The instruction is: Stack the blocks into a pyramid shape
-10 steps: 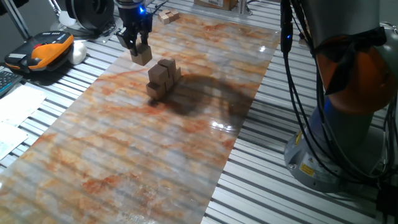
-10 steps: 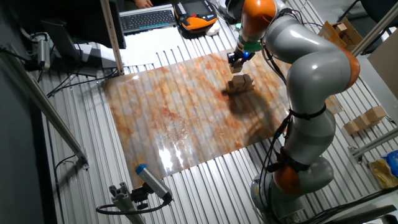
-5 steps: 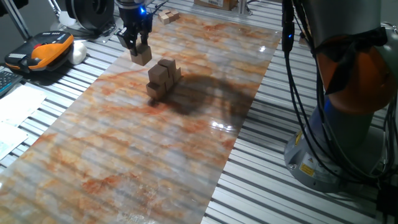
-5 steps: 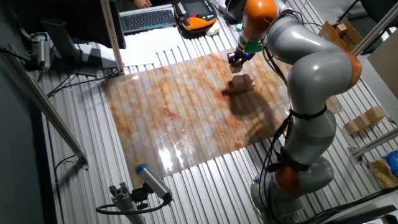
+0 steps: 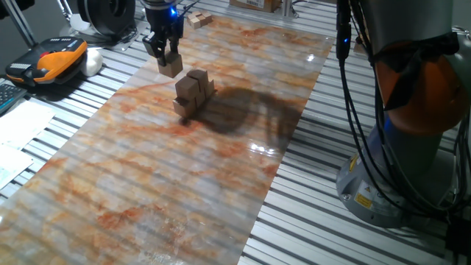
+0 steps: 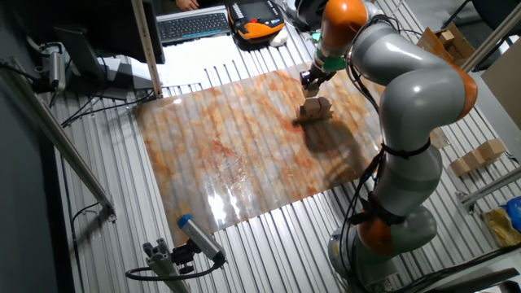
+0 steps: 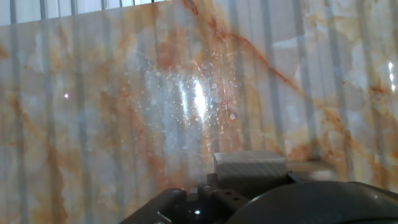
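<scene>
We see the gripper point(image 5: 168, 57) in the upper left of one fixed view, its dark fingers clamped on a single tan block point(image 5: 171, 66) that hangs clear above the marbled tabletop point(image 5: 221, 169). Just down and to the right of it sits the stack of blocks point(image 5: 193, 93), a tight little cluster with at least one cube riding on top of the others; we cannot count them exactly from here. The held block is near the stack but apart from it.

From the other fixed view, the gripper point(image 6: 313, 77) shows in the upper middle of the frame, with the stack point(image 6: 315, 109) just below it on the orange-veined tabletop point(image 6: 228, 155). A keyboard point(image 6: 194, 25) lies at the top edge.

In the hand view we look down on the glossy tabletop point(image 7: 124, 93), and a pale block edge point(image 7: 250, 167) shows at the bottom centre.
</scene>
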Action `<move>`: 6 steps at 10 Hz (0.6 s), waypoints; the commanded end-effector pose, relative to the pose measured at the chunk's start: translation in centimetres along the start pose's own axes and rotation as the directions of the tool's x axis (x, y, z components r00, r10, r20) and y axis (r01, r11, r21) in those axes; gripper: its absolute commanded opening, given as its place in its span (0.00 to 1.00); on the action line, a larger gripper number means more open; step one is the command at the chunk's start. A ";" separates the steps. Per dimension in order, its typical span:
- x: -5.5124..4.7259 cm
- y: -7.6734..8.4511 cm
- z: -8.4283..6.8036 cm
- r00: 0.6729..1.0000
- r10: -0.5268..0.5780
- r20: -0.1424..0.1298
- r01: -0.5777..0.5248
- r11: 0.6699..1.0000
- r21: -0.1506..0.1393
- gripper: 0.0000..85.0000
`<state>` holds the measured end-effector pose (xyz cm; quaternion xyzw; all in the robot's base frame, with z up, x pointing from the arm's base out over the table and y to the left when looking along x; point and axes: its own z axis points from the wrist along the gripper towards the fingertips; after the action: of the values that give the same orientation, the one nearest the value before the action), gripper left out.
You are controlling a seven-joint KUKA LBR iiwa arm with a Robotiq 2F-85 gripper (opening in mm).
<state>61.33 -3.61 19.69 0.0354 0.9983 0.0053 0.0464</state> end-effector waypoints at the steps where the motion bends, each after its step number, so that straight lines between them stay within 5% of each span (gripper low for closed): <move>1: 0.2 -0.1 -0.1 1.000 0.002 0.000 -0.002 1.000 0.000 0.00; 6: 0.7 -1.7 1.1 1.000 -0.023 0.017 0.023 1.000 -0.007 0.00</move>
<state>60.57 -5.25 18.42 0.0235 0.9982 0.0080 0.0551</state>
